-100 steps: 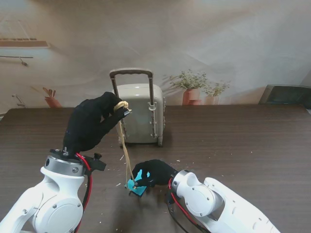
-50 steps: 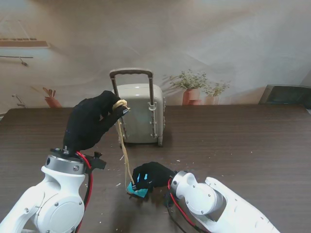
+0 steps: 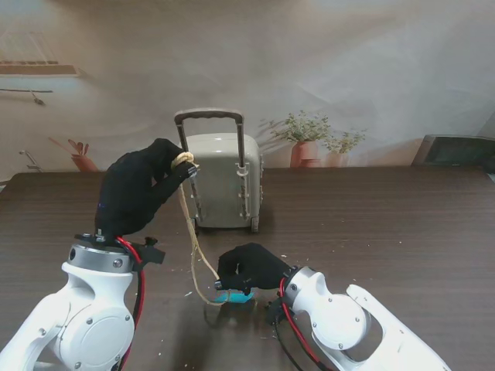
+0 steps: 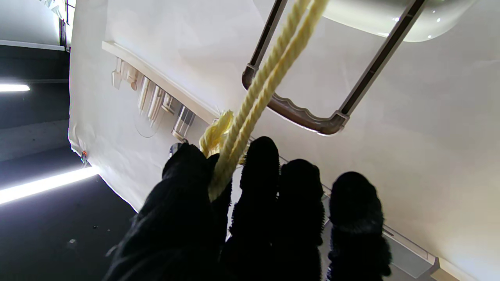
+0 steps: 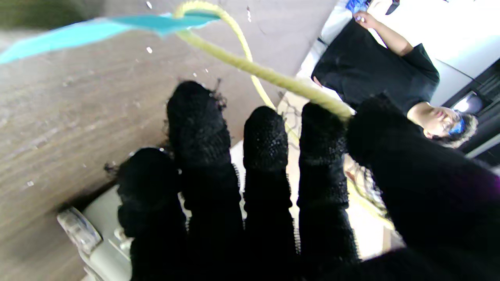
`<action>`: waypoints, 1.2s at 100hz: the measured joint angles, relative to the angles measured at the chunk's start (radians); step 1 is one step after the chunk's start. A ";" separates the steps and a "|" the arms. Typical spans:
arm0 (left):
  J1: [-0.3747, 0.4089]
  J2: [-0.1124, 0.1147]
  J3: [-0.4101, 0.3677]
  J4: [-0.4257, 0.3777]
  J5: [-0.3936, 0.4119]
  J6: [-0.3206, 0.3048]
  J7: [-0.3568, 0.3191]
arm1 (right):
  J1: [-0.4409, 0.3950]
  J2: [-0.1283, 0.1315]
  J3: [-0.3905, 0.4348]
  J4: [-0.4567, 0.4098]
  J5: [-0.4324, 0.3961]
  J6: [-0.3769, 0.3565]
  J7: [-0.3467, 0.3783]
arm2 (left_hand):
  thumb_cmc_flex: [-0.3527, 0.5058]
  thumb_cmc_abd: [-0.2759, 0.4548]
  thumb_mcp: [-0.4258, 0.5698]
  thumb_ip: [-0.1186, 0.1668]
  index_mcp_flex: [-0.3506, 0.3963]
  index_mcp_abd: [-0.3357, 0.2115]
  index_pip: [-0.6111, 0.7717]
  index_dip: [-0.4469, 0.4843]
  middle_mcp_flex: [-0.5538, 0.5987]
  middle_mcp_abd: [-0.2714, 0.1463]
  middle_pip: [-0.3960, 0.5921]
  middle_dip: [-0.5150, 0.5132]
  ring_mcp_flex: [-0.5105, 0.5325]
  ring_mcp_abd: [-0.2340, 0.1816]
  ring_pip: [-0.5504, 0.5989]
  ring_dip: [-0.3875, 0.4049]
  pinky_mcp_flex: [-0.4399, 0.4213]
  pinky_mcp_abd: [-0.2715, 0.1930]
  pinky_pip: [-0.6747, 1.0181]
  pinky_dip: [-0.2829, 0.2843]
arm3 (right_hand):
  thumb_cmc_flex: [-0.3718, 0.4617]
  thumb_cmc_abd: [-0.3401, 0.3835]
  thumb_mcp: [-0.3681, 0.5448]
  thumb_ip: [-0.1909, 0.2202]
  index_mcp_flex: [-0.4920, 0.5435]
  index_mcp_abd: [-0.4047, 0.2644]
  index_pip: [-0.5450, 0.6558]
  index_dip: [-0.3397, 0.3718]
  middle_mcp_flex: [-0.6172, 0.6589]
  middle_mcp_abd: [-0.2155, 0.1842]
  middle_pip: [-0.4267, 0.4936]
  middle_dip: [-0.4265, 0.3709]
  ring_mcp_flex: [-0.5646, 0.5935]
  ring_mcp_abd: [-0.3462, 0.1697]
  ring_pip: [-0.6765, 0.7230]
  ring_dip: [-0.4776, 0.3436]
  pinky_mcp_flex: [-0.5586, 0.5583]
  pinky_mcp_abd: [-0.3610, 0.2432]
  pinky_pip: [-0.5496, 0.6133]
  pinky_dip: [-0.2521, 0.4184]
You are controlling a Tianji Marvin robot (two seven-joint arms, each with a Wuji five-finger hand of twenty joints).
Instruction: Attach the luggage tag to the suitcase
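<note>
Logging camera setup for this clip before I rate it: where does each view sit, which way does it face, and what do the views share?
Stand view: above the shoulders, looking down at the table; shows both arms, the left hand raised by the suitcase, the right hand low over the blue tag.
Left wrist view: along its fingers toward the suitcase handle; the hand pinches the cord.
Right wrist view: along its fingers toward the tabletop, tag and cord.
Shared: the cord appears in all three; the tag in the stand and right wrist views.

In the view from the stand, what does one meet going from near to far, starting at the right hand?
right hand over the blue tag → yellow rope → left hand → suitcase → backdrop.
</note>
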 measured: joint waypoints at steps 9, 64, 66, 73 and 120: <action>-0.002 -0.001 -0.003 0.001 0.002 0.000 0.008 | -0.034 -0.001 0.029 -0.039 -0.012 -0.011 -0.047 | 0.000 0.000 0.000 0.002 0.000 0.000 0.000 0.000 0.000 0.000 0.000 0.000 0.000 0.000 0.000 0.000 0.000 0.000 0.000 0.000 | -0.001 -0.002 0.000 0.000 0.023 0.009 0.000 0.001 0.011 0.000 0.000 0.000 0.001 -0.001 0.033 0.010 0.031 0.013 0.009 0.003; -0.013 -0.003 -0.023 0.001 0.028 -0.013 0.031 | -0.140 -0.028 0.151 -0.221 -0.001 -0.046 -0.215 | 0.000 0.000 0.000 0.008 0.001 0.000 -0.011 0.000 0.000 0.000 0.000 0.000 0.000 0.000 0.000 0.000 0.000 0.000 0.000 0.000 | 0.029 -0.054 0.099 -0.018 0.016 0.067 0.002 0.077 0.020 0.026 0.013 0.048 0.001 -0.030 0.091 0.016 0.070 0.012 0.046 0.016; -0.013 -0.003 -0.023 0.001 0.029 -0.014 0.032 | -0.141 -0.030 0.153 -0.224 -0.005 -0.044 -0.228 | 0.000 0.000 0.000 0.008 0.001 0.000 -0.011 0.000 0.000 0.000 0.000 0.000 0.000 0.000 0.000 0.000 0.000 0.000 0.000 0.000 | 0.029 -0.062 0.110 -0.023 0.016 0.067 0.002 0.086 0.020 0.026 0.017 0.048 0.001 -0.035 0.095 0.018 0.073 0.012 0.047 0.016; -0.015 -0.003 -0.024 0.003 0.029 -0.015 0.033 | -0.142 -0.039 0.157 -0.232 -0.013 -0.042 -0.269 | 0.000 0.000 0.000 0.008 0.001 0.000 -0.011 0.000 0.000 0.000 0.000 0.000 0.000 0.000 0.000 0.000 0.000 0.000 0.000 0.000 | 0.029 -0.077 0.130 -0.033 0.016 0.069 0.002 0.101 0.019 0.033 0.026 0.048 0.001 -0.037 0.115 0.028 0.083 0.012 0.056 0.017; -0.286 -0.003 0.032 0.109 0.016 -0.002 0.018 | -0.133 -0.072 0.178 -0.269 -0.015 -0.030 -0.370 | 0.000 0.000 0.000 0.008 0.013 0.000 -0.011 -0.023 0.010 0.000 0.000 0.000 0.006 0.001 0.000 0.000 0.007 0.000 0.000 0.000 | 0.028 -0.080 0.137 -0.033 0.014 0.070 0.009 0.114 0.007 0.040 0.050 0.059 0.002 -0.047 0.137 0.029 0.089 0.003 0.059 0.027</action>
